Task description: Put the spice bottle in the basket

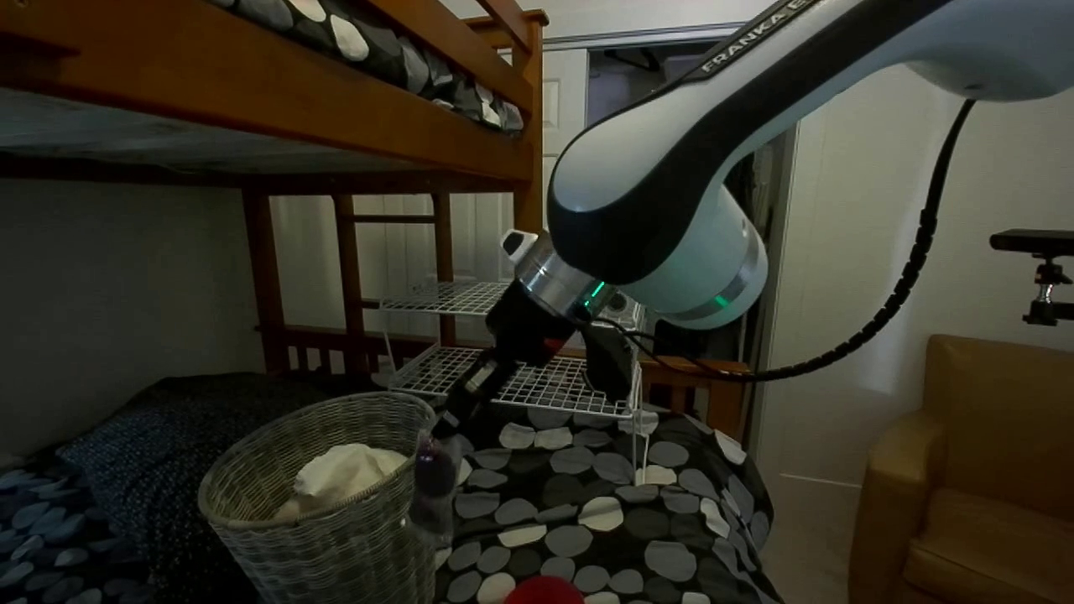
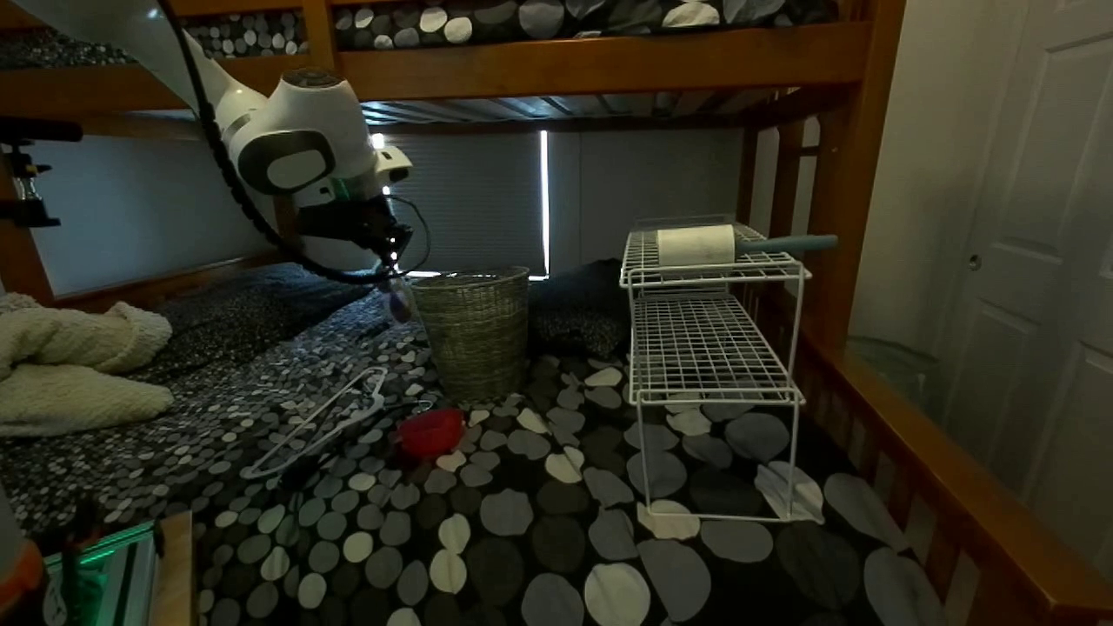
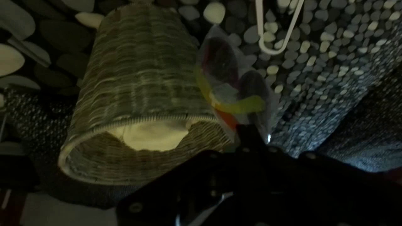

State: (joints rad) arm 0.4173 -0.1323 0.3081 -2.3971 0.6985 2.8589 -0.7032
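Just below the tool (image 1: 445,426) clamped on it, a clear packet (image 3: 231,90) hangs beside the basket (image 1: 327,554).

Way in from above, blocked from beside

The wicker basket (image 1: 331,554) gapes upward, with room above the cream cloth (image 1: 348,472) inside; its wall (image 3: 141,72) stands between that space and the clear bag (image 3: 227,80) hanging from the gripper (image 1: 445,426); whether they touch is unclear. A gap over bedspread (image 2: 569,422) separates basket and white wire rack (image 2: 717,400); the upper bunk rail (image 2: 609,65) runs well above.
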